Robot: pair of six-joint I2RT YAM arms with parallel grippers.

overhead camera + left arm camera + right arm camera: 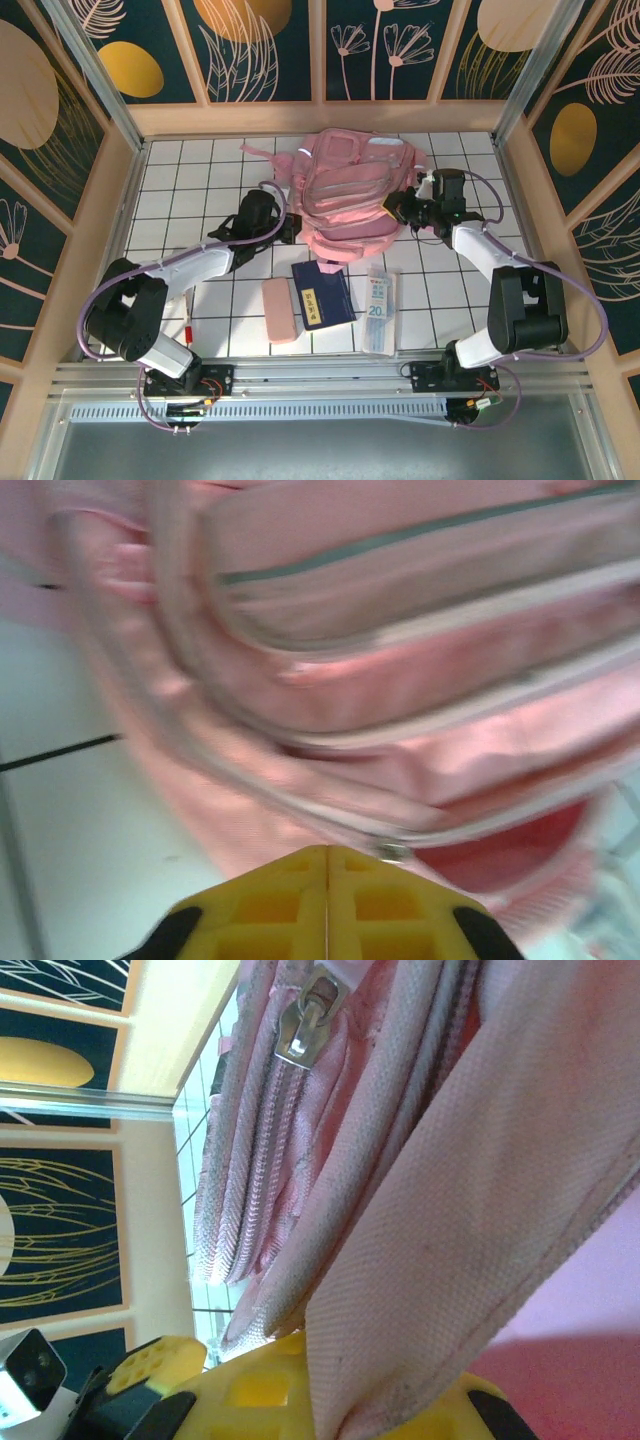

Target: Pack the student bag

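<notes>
The student bag [345, 190], a large pink backpack, lies at the back middle of the white tiled table [180, 190]. My left gripper [290, 228] is at the bag's left lower side. In the left wrist view its yellow fingers [300, 900] meet with nothing between them, just below the blurred bag [400, 680] and beside a small metal zip slider [392, 851]. My right gripper [395, 208] is at the bag's right side, shut on a fold of the bag's pink fabric [450, 1260]. A silver zip pull [305, 1025] hangs above it.
In front of the bag lie a small pink pencil case [279, 310], a dark blue booklet [322, 293] and a clear ruler pack [379, 308]. A red pen [187, 330] lies by the left arm's base. Wooden walls [320, 116] enclose the table.
</notes>
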